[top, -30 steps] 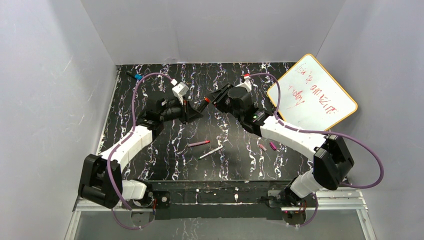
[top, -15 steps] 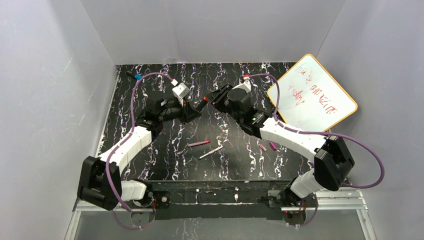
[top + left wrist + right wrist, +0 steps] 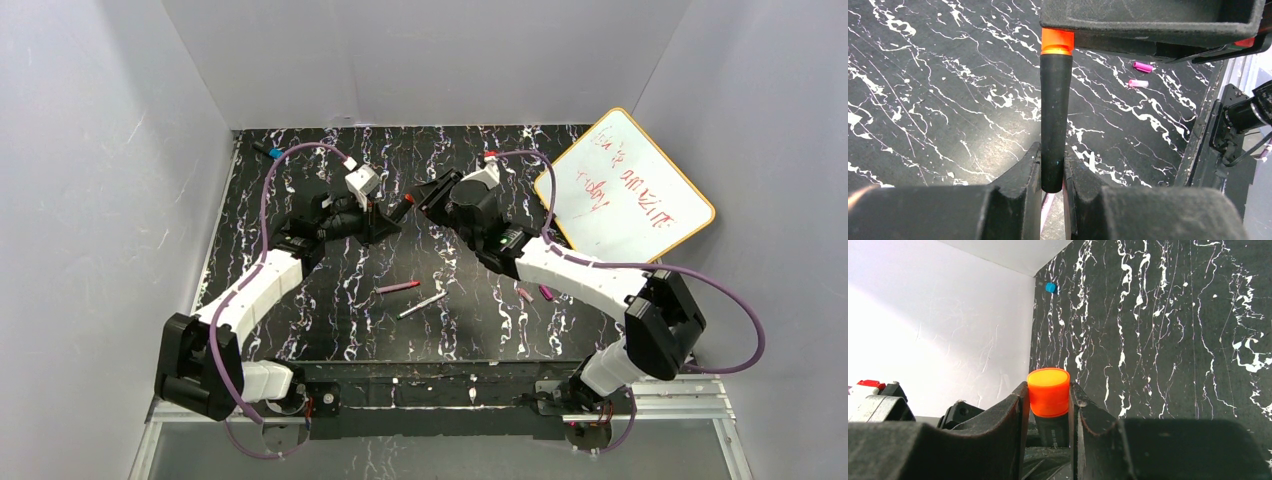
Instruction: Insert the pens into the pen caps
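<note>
Your left gripper (image 3: 1052, 162) clamps the black pen (image 3: 1055, 110), its tip hidden inside the orange cap (image 3: 1048, 385) that your right gripper (image 3: 1048, 395) pinches, and both have drifted slightly left.

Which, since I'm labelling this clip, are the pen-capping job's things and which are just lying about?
Job: black pen in the left gripper; orange cap in the right gripper; magenta pen; white pen; pink cap; purple cap.
Lying about: whiteboard; small blue-ended piece.
</note>
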`<state>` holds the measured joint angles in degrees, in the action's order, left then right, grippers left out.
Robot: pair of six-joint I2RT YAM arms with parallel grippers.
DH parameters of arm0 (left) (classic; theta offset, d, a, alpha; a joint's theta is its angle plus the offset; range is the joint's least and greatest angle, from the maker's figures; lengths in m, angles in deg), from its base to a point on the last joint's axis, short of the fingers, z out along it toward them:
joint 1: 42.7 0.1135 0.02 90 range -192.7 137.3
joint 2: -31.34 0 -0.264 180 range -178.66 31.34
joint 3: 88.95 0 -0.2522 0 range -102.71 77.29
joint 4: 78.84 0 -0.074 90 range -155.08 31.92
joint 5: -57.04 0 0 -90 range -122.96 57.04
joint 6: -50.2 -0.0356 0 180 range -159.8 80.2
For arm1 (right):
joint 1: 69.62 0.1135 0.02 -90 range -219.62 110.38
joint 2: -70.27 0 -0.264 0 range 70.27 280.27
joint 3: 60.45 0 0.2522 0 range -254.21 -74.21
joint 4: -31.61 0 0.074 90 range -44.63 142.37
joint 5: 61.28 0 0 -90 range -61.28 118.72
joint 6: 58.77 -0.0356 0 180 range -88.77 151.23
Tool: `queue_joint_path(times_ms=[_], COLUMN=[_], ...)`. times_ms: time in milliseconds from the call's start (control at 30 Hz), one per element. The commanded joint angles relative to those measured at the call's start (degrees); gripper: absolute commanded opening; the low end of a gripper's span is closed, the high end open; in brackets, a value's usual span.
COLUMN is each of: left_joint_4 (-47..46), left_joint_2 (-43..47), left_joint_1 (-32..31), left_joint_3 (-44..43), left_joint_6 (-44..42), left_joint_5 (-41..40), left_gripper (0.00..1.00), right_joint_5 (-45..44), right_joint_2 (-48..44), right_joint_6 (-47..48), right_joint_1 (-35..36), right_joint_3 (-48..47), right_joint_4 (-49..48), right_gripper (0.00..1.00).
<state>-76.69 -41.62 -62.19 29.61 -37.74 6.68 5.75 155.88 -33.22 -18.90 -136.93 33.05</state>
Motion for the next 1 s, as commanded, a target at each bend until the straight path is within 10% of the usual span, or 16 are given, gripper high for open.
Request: queue_joint_path(times_ms=[0, 967], left_joint_4=[-9.2, -9.6], left_joint_2=[0.0, -5.0], left_joint_1=[-0.4, 4.6], left_joint_3=[-6.6, -14.8], left_joint_6=[-2.5, -6.3], left_joint_5=[-2.9, -2.7], left_gripper=[0.00, 0.00], right_joint_5=[19.3, 28.2], right_joint_2=[3.4, 8.3], right_joint_6=[-0.8, 0.8], right_joint_1=[9.8, 15.0], right_joint_3=[1.8, 2.3], right_joint_4=[4.2, 2.8], right_gripper=[0.18, 0.17])
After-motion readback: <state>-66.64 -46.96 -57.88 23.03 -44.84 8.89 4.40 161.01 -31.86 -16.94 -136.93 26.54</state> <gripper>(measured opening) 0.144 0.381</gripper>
